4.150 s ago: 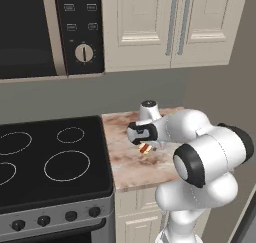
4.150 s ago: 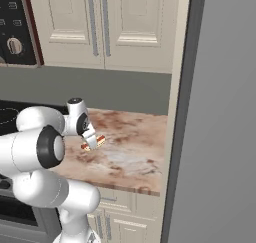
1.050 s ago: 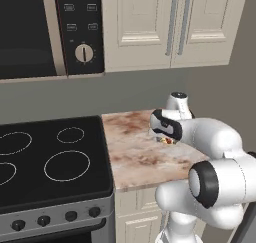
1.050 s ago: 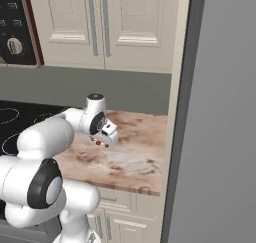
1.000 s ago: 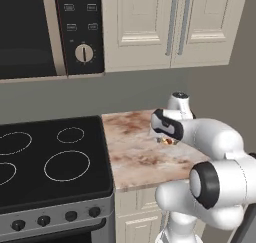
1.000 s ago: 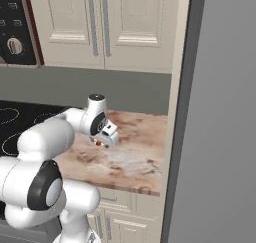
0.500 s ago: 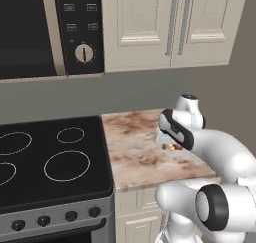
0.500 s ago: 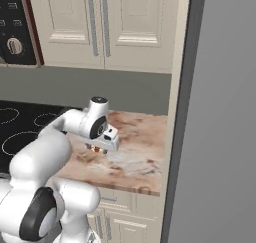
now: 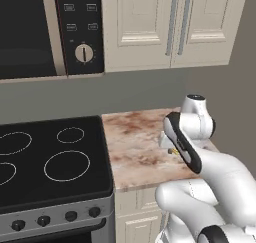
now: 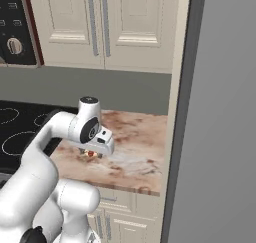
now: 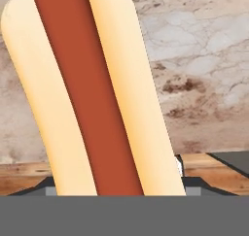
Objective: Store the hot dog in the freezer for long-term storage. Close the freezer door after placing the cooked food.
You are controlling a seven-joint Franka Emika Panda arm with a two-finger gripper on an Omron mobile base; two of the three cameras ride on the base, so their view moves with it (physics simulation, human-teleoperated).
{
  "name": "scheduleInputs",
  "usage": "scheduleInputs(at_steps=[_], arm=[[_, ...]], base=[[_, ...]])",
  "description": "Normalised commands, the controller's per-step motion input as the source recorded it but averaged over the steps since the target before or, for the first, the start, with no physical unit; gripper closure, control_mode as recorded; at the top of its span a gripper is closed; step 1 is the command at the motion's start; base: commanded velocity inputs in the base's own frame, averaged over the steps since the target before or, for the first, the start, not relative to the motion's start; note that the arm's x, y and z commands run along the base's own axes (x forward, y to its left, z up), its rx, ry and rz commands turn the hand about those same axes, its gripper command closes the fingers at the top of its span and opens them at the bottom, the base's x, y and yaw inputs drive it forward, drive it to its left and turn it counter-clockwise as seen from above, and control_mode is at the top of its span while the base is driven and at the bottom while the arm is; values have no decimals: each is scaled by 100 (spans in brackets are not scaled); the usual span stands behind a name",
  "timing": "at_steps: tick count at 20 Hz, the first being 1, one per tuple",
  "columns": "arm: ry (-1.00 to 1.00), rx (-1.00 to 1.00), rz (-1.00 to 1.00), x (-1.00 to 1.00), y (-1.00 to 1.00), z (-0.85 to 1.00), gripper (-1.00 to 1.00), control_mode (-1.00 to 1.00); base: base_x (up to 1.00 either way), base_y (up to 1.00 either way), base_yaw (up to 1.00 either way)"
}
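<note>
Tan bun halves flanking a reddish-brown sausage make up the hot dog [image 11: 92,94], which runs from about six o'clock up to eleven o'clock in the hand view, close to the camera and over the mottled brown-and-cream marble countertop [image 11: 199,60]. The white arm's two-finger gripper [image 10: 91,153] hangs low over that countertop [image 10: 137,152] in the right base view, with a small patch of the red and tan hot dog [image 10: 90,153] showing beneath the white hand. In the left base view the gripper [image 9: 173,150] sits at about three o'clock, partly hidden behind the dark-edged forearm, and only a tiny yellowish speck shows beneath it. The fingertips are hidden behind the bun, so I cannot tell how far apart they stand or whether they clamp the bun. The black glass cooktop with white ring markings [image 9: 50,162] lies at nine o'clock of the gripper in the left base view, touching the countertop's edge. Cream panelled wall cupboards with pale bar handles [image 9: 175,24] hang at twelve o'clock. A tall plain grey cabinet side, the freezer [image 10: 220,127], stands at three o'clock in the right base view, just beside the counter's end.
</note>
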Motion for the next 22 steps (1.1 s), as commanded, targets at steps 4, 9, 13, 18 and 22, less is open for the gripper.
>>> scheduleInputs(at_steps=[4,9,13,18,22], arm=[[0,-13,-1,-52,19,28,100,-100],[0,-14,-5,-36,18,29,100,-100],[0,-7,-2,-20,0,38,100,-100],[5,0,-1,-1,0,36,100,-100],[4,6,0,-12,-2,12,100,-100]], base=[[0,0,0],[0,0,0],[0,0,0],[0,0,0],[0,0,0]])
